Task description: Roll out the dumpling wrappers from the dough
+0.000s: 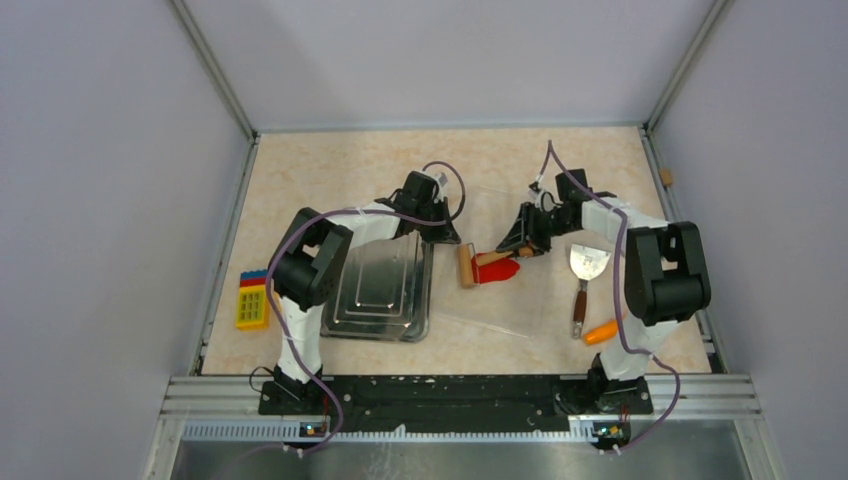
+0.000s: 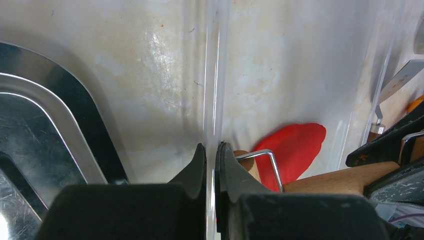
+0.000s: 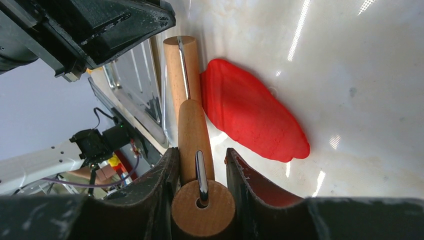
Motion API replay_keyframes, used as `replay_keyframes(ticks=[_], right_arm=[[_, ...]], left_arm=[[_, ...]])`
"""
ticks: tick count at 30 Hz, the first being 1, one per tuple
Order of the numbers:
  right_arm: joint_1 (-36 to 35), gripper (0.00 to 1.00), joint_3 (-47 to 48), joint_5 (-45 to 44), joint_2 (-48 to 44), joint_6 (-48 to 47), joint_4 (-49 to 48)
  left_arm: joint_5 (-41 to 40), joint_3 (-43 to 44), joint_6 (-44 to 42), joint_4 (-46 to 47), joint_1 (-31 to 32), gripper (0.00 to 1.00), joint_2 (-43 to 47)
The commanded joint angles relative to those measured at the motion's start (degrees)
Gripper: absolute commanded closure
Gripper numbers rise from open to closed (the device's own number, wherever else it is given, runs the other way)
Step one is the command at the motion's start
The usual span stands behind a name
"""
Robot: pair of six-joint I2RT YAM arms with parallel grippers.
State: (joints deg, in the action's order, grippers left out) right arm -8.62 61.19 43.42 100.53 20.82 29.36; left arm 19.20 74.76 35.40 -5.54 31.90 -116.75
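The dough (image 1: pixel 503 270) is a flattened, oval bright red sheet lying on a clear plastic sheet (image 1: pixel 500 305) at the table's middle. My right gripper (image 3: pixel 201 152) is shut on the wooden handle (image 3: pixel 195 130) of a small roller; the roller's barrel (image 3: pixel 181 75) rests against the dough's (image 3: pixel 250 112) left edge. My left gripper (image 2: pixel 211 147) is shut on the clear sheet's edge (image 2: pixel 215 75), just left of the dough (image 2: pixel 295 147). In the top view my left gripper (image 1: pixel 442 236) and right gripper (image 1: pixel 520 245) flank the roller (image 1: pixel 466 266). No dumpling wrappers are in view.
A steel tray (image 1: pixel 380 290) lies left of the sheet under the left arm. A metal spatula (image 1: pixel 585 275) and an orange carrot (image 1: pixel 600 332) lie to the right. A yellow toy block (image 1: pixel 252 302) sits at the far left, and a small wooden block (image 1: pixel 666 177) by the right wall.
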Motion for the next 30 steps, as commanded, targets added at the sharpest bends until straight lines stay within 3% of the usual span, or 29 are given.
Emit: replay_keyframes(ticks=[1, 10, 16, 23, 26, 30], right_arm=[[-2.1, 1.00, -2.8, -18.1, 3.6, -4.7, 3.4], [-3.2, 1.00, 4.6, -1.6, -6.4, -10.1, 9.6], [-3.2, 1.00, 11.3, -0.4, -13.8, -20.2, 18.2], [-6.7, 1.00, 24.2, -9.6, -13.2, -43.3, 30.0], [-14.3, 1.00, 27.3, -18.6, -13.6, -54.7, 33.0], [-24.1, 1.00, 23.9, -30.3, -16.9, -64.5, 30.6]], left_arm=[[-6.3, -1.4, -1.2, -1.0, 0.0, 1.00, -1.2], [-6.5, -1.6, -3.4, -0.8, -0.1, 1.00, -1.8], [-6.7, -1.6, -4.9, -0.4, -0.2, 1.00, -1.6], [-6.2, -1.5, -5.2, -0.1, -0.2, 1.00, -1.9], [-5.9, -1.4, -5.2, 0.2, -0.2, 1.00, -2.2], [-5.6, -1.4, -5.1, 0.7, -0.2, 1.00, -2.5]])
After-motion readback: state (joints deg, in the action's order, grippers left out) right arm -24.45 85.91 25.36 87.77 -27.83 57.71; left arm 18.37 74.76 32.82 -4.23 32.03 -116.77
